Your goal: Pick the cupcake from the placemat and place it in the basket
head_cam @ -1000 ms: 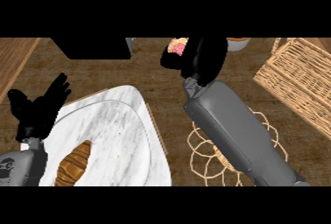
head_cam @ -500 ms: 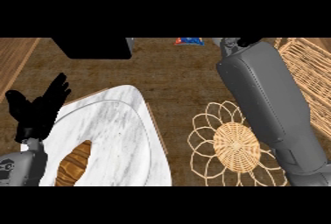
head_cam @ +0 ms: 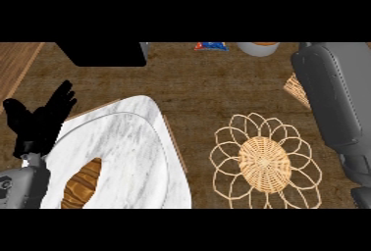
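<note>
The woven flower-shaped placemat [head_cam: 264, 162] lies bare on the counter, with no cupcake on it. No cupcake shows anywhere in the view. Only a corner of the wicker basket [head_cam: 296, 89] peeks out at the right, behind my right forearm [head_cam: 330, 98]. That forearm runs along the right side up to the top edge, and its hand is out of the picture. My left hand [head_cam: 39, 122] rests open at the left edge, fingers up.
A white marble board [head_cam: 138, 142] with a croissant [head_cam: 81, 184] fills the lower left. Along the back stand a black object [head_cam: 105, 53], a blue and red packet [head_cam: 210, 45] and a pale bowl [head_cam: 258, 47]. A wooden strip [head_cam: 18, 63] edges the far left.
My right arm has swung right, over towards the basket, uncovering the placemat. Its hand, which held the cupcake a second ago, has left the view. The left hand has not moved.
</note>
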`<action>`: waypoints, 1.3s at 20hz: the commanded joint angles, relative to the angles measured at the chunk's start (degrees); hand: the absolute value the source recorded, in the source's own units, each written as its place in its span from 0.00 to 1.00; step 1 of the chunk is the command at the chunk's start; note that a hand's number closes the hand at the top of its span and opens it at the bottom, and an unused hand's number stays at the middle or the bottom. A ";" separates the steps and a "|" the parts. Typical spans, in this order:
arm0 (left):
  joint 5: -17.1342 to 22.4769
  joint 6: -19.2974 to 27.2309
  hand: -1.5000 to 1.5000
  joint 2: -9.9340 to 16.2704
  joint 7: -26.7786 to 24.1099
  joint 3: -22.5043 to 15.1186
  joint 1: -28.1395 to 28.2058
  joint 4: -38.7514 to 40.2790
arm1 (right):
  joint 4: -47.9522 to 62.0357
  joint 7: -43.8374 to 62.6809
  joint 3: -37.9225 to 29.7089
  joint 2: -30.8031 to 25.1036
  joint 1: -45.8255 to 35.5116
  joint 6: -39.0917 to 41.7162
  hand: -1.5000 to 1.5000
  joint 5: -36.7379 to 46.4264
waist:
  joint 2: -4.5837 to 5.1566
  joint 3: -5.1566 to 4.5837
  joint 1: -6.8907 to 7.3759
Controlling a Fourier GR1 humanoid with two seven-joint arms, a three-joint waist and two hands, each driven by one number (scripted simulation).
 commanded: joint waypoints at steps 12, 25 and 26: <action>-1.12 0.62 0.50 -1.36 -0.90 -0.24 -1.46 2.07 | 1.69 -15.94 -10.06 -8.01 13.88 -5.82 1.00 -9.33 | 0.15 0.03 0.28; -1.85 1.06 0.50 -2.17 -0.94 -0.30 0.49 0.61 | 9.53 -20.00 -15.64 -7.70 16.89 -16.84 0.00 -11.23 | 0.09 0.03 0.43; -0.77 -0.21 0.50 -1.39 2.52 -0.78 0.95 -3.58 | 15.70 -26.58 -17.74 -9.49 15.65 -18.49 0.00 -14.89 | 0.22 0.08 0.96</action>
